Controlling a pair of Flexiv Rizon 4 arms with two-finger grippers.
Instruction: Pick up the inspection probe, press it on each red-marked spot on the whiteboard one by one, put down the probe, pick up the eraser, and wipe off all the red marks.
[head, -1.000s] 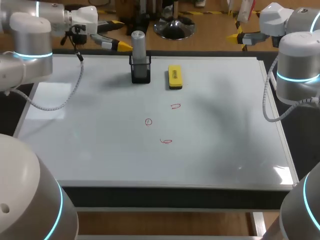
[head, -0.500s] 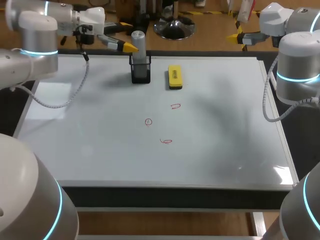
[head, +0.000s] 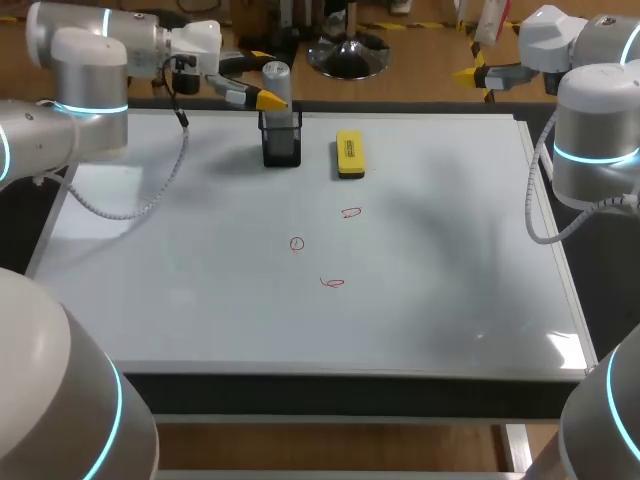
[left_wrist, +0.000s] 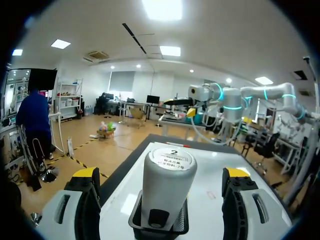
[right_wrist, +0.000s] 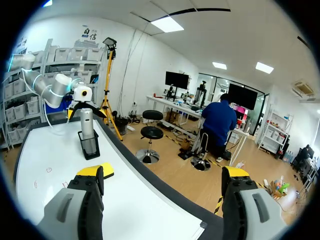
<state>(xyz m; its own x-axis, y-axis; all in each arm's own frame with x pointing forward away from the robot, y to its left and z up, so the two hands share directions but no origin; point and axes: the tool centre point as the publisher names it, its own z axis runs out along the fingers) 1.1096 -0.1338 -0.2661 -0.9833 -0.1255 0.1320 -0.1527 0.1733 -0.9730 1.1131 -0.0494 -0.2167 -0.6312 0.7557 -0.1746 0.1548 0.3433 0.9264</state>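
The inspection probe (head: 277, 88), a grey cylinder, stands upright in a black holder (head: 282, 144) at the far side of the whiteboard (head: 200, 300). My left gripper (head: 262, 82) is level with the probe's top and open. In the left wrist view the probe (left_wrist: 168, 187) stands between its spread fingers (left_wrist: 86, 180), touched by neither. The yellow eraser (head: 349, 154) lies right of the holder. Three red marks (head: 350, 212), (head: 297, 243), (head: 332, 283) sit mid-board. My right gripper (head: 472, 68) hangs open beyond the far right corner, holding nothing; its wrist view shows the probe (right_wrist: 87, 122) and eraser (right_wrist: 107, 169) far ahead.
The board's raised frame (head: 560, 270) runs along the right side, with my right arm's cable (head: 533, 200) hanging over it. My left arm's cable (head: 150, 190) droops over the board's far left part.
My left gripper has moved right along the far edge and now has the probe's top between its open fingers. The right arm, eraser and marks have not moved.
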